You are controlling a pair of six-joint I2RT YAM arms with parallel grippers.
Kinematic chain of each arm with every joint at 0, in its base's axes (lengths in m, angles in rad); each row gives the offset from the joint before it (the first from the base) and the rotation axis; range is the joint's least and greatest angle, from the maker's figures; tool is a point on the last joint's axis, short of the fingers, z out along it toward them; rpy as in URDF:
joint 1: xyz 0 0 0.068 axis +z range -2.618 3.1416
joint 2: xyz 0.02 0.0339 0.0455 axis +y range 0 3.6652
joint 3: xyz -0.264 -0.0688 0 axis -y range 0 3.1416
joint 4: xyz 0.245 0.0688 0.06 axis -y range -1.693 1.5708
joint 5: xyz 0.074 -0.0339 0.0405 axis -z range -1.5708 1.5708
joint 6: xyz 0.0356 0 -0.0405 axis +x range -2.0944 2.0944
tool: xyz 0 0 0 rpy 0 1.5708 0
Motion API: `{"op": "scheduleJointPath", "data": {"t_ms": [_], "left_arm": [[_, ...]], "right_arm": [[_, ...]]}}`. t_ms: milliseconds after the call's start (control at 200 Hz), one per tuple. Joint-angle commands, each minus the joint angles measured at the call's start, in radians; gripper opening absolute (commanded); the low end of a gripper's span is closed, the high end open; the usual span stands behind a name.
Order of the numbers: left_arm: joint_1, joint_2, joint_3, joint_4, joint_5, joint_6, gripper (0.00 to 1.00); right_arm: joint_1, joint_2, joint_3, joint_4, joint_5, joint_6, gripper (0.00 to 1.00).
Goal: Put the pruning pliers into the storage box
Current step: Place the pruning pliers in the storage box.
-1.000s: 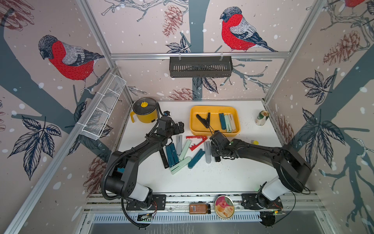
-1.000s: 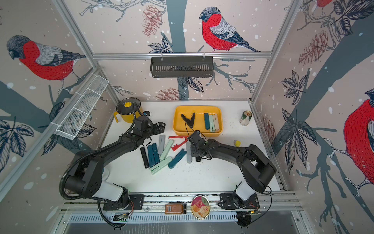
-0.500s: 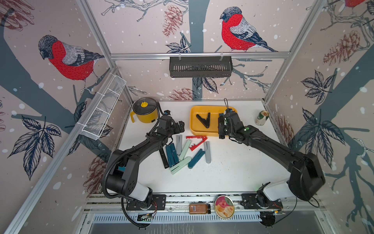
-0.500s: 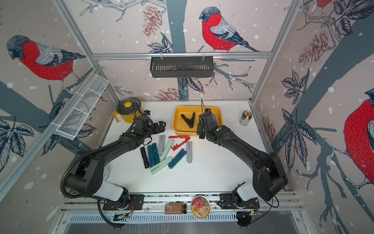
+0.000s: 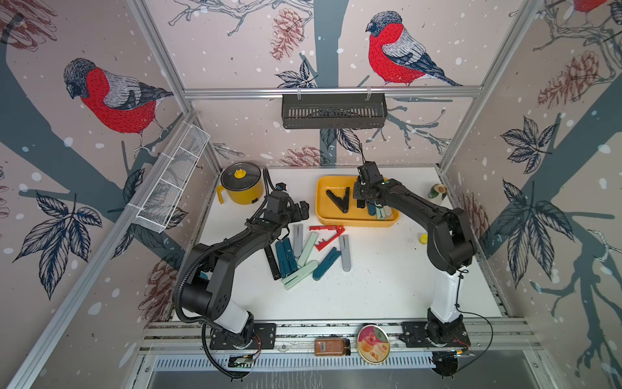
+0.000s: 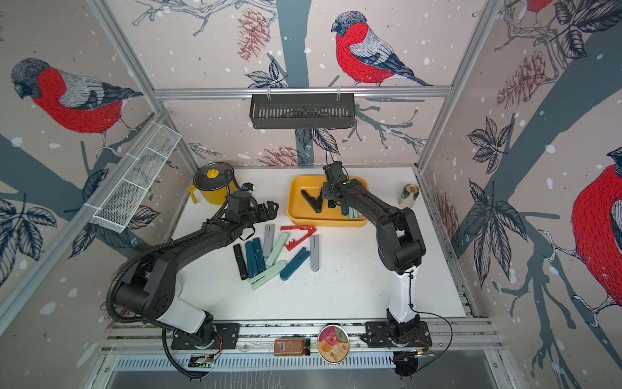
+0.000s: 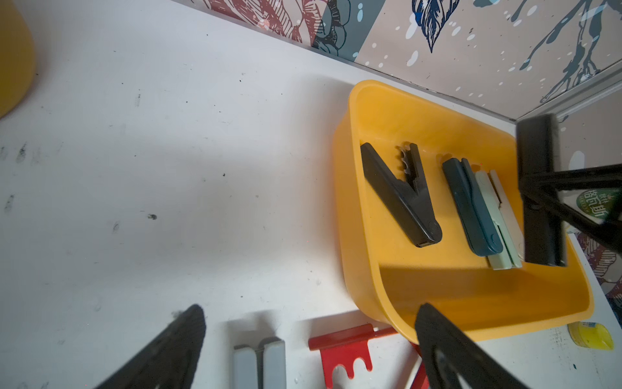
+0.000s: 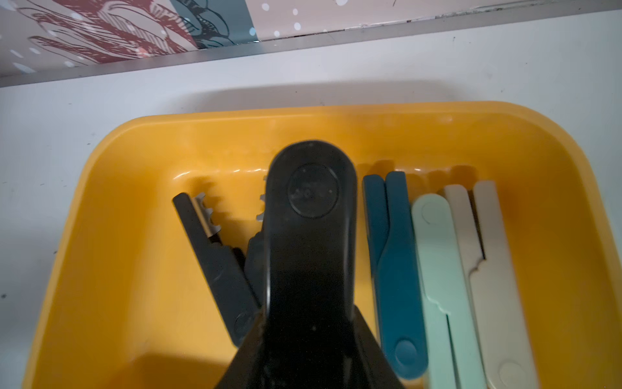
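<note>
At centre-left of a top view, the loose pruning pliers (image 5: 286,256) lay packed side by side on the white table (image 5: 387,286), several touching. A claw closing there would likely catch two or shove a neighbour. Right of centre, the held black pliers (image 8: 309,235) hung over the gap between the spread black pair (image 8: 215,262) and the teal pair (image 8: 390,262) in the yellow storage box (image 5: 353,223). Released askew, it could land across the toothed arm. Blur possibly hid whether its tip touched the floor.

The left gripper (image 5: 300,211) hovered wide open at the pile's upper edge, arm stretched forward. The right gripper (image 5: 363,197), clamped on the black pliers, pointed down into the box, elbow bent.
</note>
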Motion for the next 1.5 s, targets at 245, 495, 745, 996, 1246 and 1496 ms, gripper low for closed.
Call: {"op": "scheduleJointPath", "data": {"t_ms": [245, 495, 745, 996, 1246, 1496], "left_arm": [[0.005, 0.029, 0.014, 0.011, -0.005, 0.008, 0.98], [0.008, 0.032, 0.011, 0.009, -0.007, 0.009, 0.98], [0.01, 0.031, 0.008, 0.008, -0.005, 0.011, 0.98], [0.01, 0.029, 0.002, 0.006, -0.004, 0.009, 0.98], [0.011, 0.026, 0.002, 0.006, -0.005, 0.008, 0.98], [0.011, 0.023, 0.001, 0.006, -0.003, 0.008, 0.98]], "right_arm": [[0.008, 0.233, 0.178, -0.13, 0.021, -0.042, 0.34], [0.006, 0.308, 0.241, -0.161, 0.031, -0.042, 0.47], [0.005, 0.348, 0.277, -0.187, 0.029, -0.039, 0.52], [0.009, 0.31, 0.252, -0.166, 0.033, -0.026, 0.25], [0.004, 0.299, 0.25, -0.162, 0.032, -0.015, 0.21], [-0.011, 0.294, 0.237, -0.171, 0.049, -0.007, 0.38]]}}
